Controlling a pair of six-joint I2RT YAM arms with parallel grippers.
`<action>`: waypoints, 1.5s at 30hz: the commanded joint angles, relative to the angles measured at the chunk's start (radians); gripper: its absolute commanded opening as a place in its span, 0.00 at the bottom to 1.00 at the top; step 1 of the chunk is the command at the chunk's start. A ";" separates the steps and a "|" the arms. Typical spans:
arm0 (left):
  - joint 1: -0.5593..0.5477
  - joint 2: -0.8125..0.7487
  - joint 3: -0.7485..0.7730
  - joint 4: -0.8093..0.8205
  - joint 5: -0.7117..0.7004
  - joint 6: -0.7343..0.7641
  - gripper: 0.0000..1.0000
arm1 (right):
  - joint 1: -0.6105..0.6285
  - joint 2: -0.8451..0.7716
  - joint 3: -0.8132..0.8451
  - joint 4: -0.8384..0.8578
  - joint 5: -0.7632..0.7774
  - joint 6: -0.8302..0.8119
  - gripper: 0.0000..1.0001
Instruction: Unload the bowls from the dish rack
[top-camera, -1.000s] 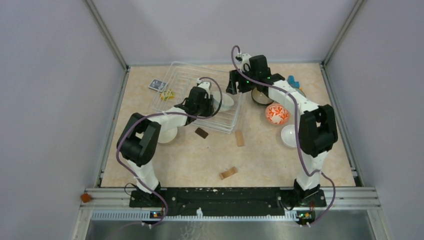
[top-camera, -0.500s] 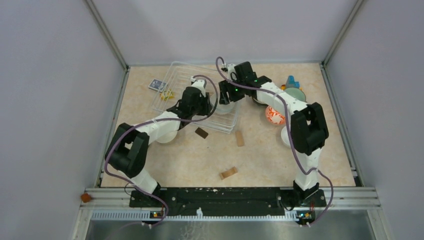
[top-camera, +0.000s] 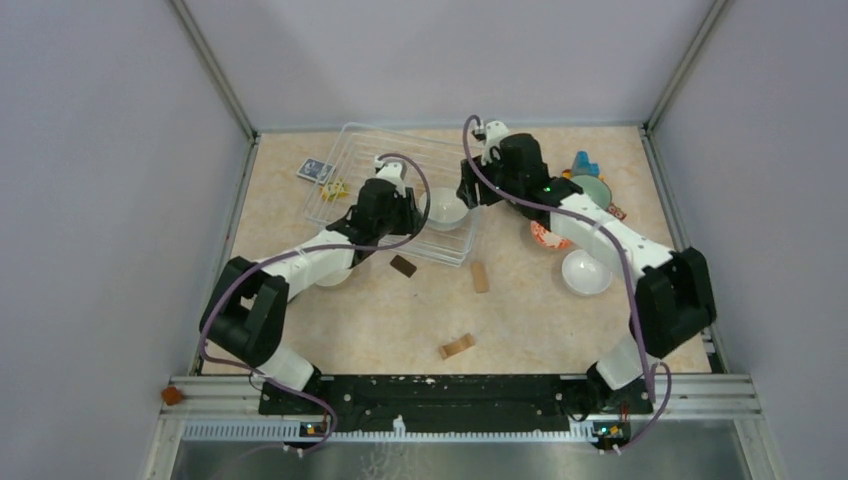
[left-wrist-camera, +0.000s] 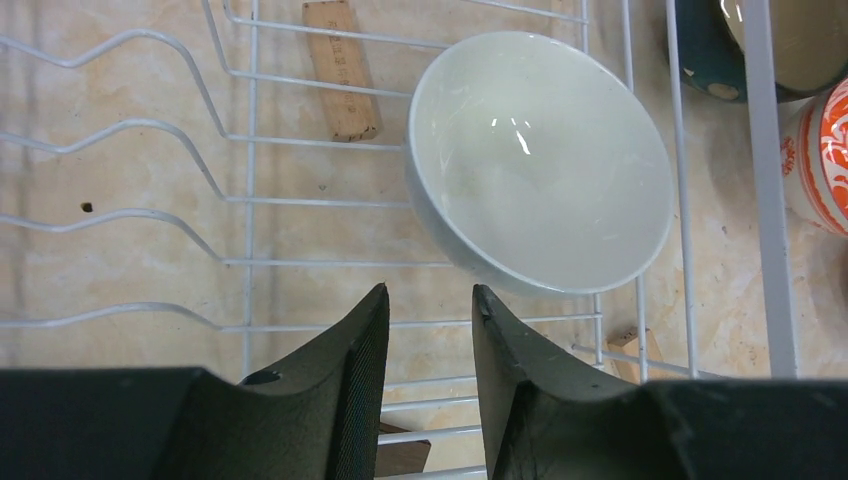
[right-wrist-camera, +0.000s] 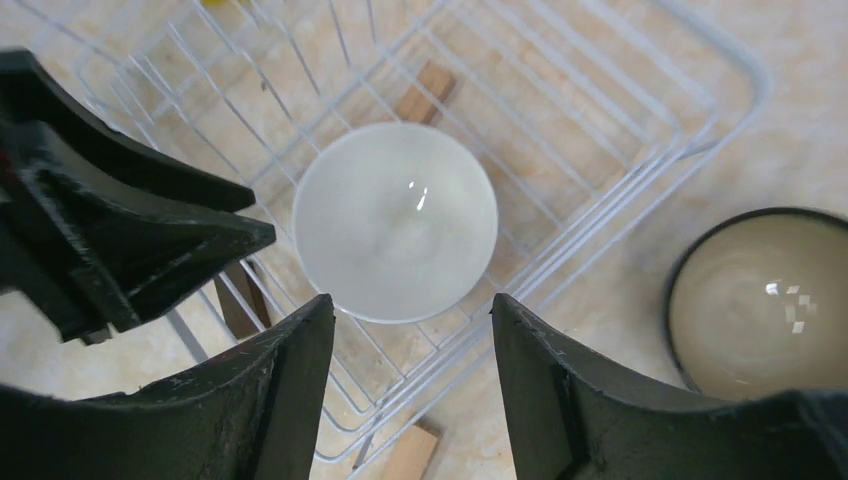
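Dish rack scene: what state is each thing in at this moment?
dish rack: on the table, holds one visible bowl.
white bowl: in the rack, ungripped.
left hand: open, empty, just short of the white bowl.
right hand: open, empty, above the white bowl.
dark-rimmed bowl: on the table, outside the rack.
orange-patterned bowl: on the table, outside the rack.

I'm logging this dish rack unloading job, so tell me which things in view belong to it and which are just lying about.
Job: dish rack; pale bowl inside it; bowls already out: white bowl, orange-patterned bowl, pale green bowl, dark-rimmed bowl.

Lying about: blue card, wooden block, second wooden block, dark brown block, small blue object, small yellow object.
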 joint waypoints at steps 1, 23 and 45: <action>0.002 -0.085 -0.008 0.042 -0.019 -0.005 0.42 | -0.003 -0.214 -0.118 0.260 0.115 0.017 0.59; 0.032 -0.252 0.011 -0.115 -0.229 -0.174 0.99 | -0.003 -0.563 -0.643 0.609 0.095 0.207 0.59; 0.019 0.129 0.357 -0.350 -0.090 -0.290 0.82 | -0.003 -0.668 -0.738 0.653 0.024 0.206 0.60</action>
